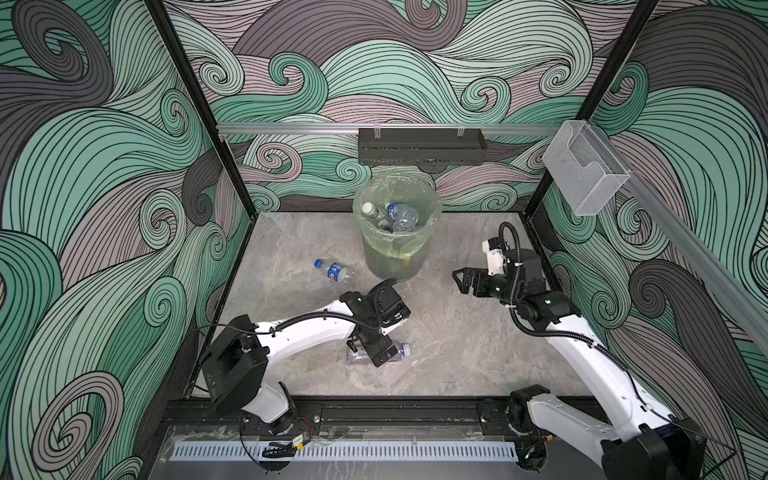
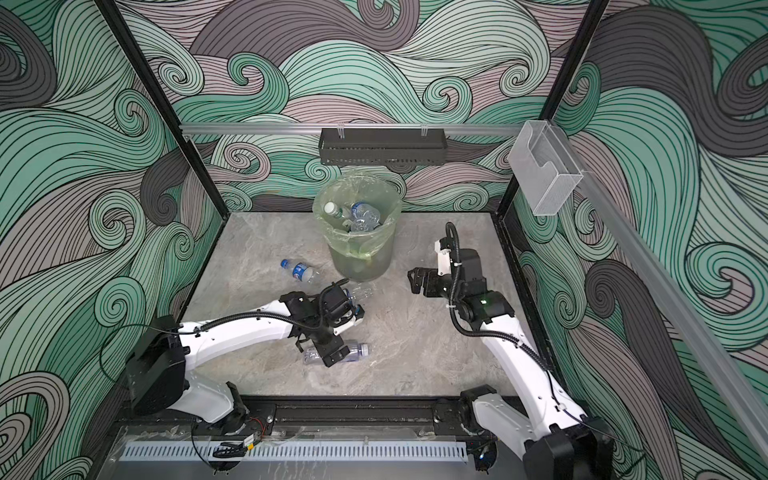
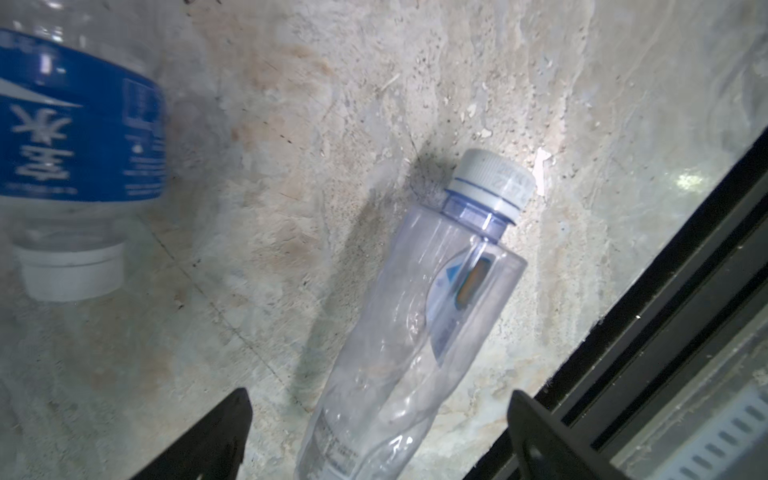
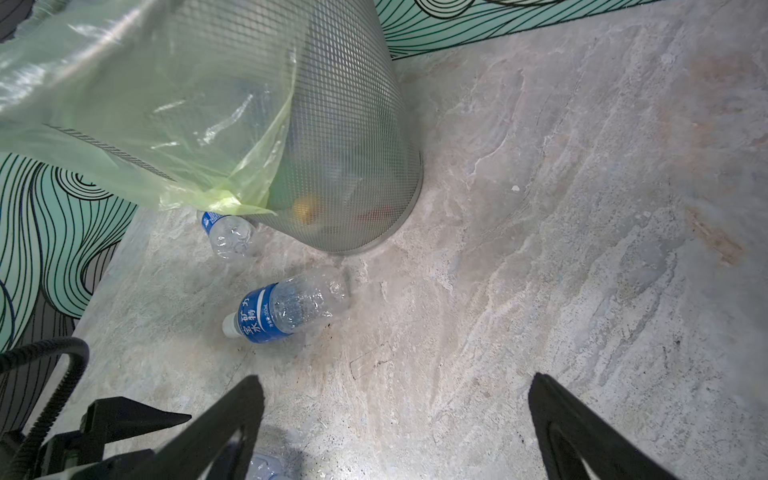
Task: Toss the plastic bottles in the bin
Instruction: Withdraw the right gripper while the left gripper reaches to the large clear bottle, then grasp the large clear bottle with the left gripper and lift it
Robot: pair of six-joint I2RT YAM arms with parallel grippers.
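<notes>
A clear bottle [image 3: 415, 332] lies flat on the tabletop [image 1: 457, 353], at 6 o'clock from the bin [image 1: 395, 262]. The left end effector [image 3: 380, 397] straddles it, spread wide (not gripping). A blue-labelled bottle [image 1: 334, 271] lies at the bin's 8 o'clock. The right end effector [image 1: 459, 280], released and empty, hovers at 4 o'clock.

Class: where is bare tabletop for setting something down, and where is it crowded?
Bare: grey marble tabletop between the clear white-capped bottle and the right arm; also right of the bag-lined mesh bin. Crowded: before the bin, around the blue-capped bottle and left gripper.
</notes>
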